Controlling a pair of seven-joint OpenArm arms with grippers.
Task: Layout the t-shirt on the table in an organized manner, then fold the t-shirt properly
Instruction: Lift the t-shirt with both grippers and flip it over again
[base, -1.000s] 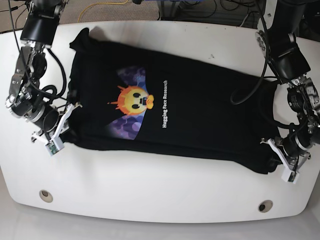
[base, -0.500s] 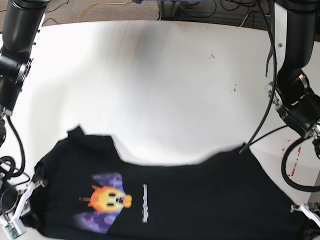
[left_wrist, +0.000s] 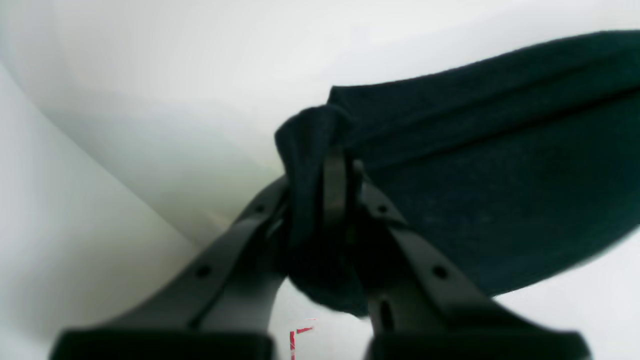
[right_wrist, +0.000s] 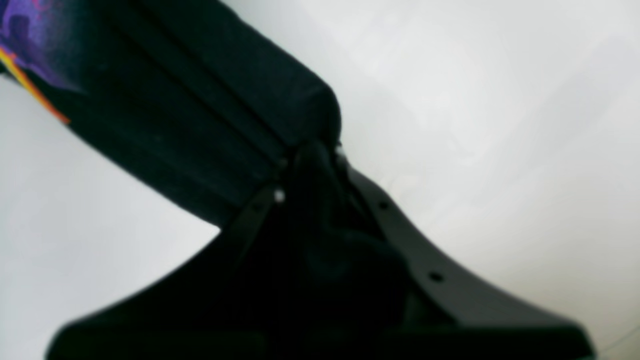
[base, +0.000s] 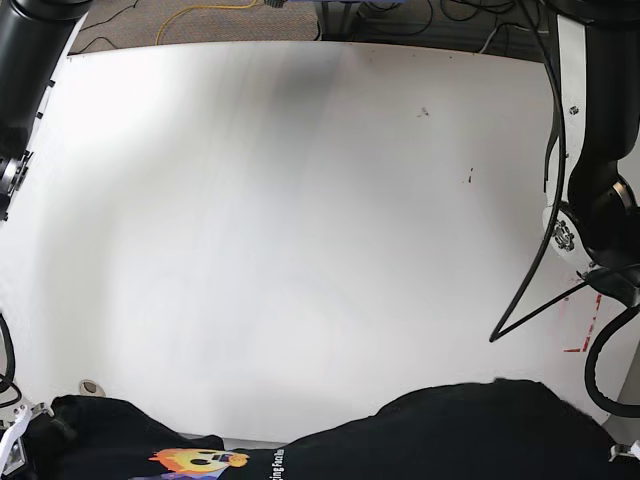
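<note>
The t-shirt (base: 470, 435) hung along the very bottom of the base view, a dark band stretched from one corner to the other, with the near edge of the table (base: 300, 230) showing behind it. Its printed side faced up at the lower left, where the orange-yellow cartoon face (base: 196, 461) and a scrap of white lettering (base: 277, 463) could be made out. The left gripper (left_wrist: 330, 185) was clamped on a bunched corner of the black cloth, the fabric wrapped thickly around and between its dark fingers (left_wrist: 240, 235), with the rest of the shirt running off to the upper right of that view. The right gripper (right_wrist: 310, 165) was likewise closed on the shirt, pinching a rolled edge that stretched up and to the left, where a bit of purple patch (right_wrist: 30, 30) and an orange streak showed. Below the left gripper a small piece of red tape (left_wrist: 299, 334) lay on the white top. In the base view more red tape (base: 588, 320) sat at the table's right edge, and a round hole (base: 91, 386) near the lower left.
</note>
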